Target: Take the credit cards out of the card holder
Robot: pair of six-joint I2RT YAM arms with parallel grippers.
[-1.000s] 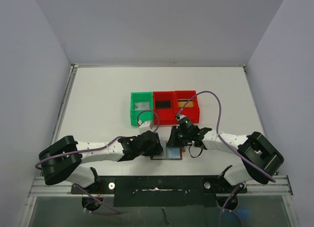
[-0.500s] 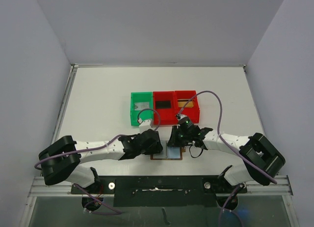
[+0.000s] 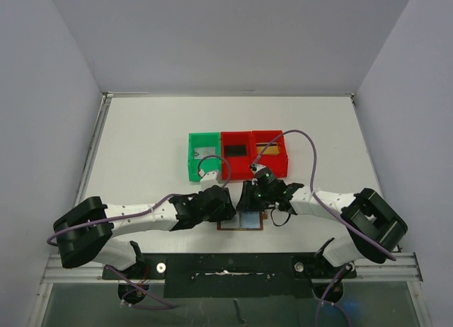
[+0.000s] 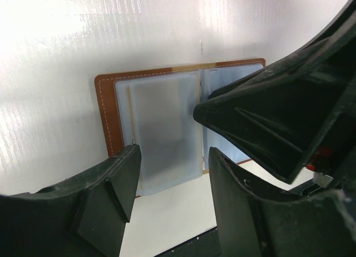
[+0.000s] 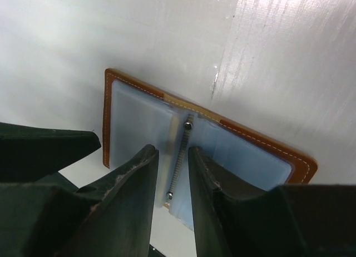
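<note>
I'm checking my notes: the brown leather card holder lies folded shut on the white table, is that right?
Not quite: the brown leather card holder lies open on the white table, pale sleeves facing up, as the left wrist view shows.

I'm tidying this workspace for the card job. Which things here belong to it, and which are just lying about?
Job: card holder, lying open; left tool; right tool.
Lying about: green bin; middle red bin; right red bin.

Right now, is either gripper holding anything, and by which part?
Left fingers stand open over the card holder, holding nothing. Right fingers straddle its centre spine, narrowly apart; a grip there cannot be told.
</note>
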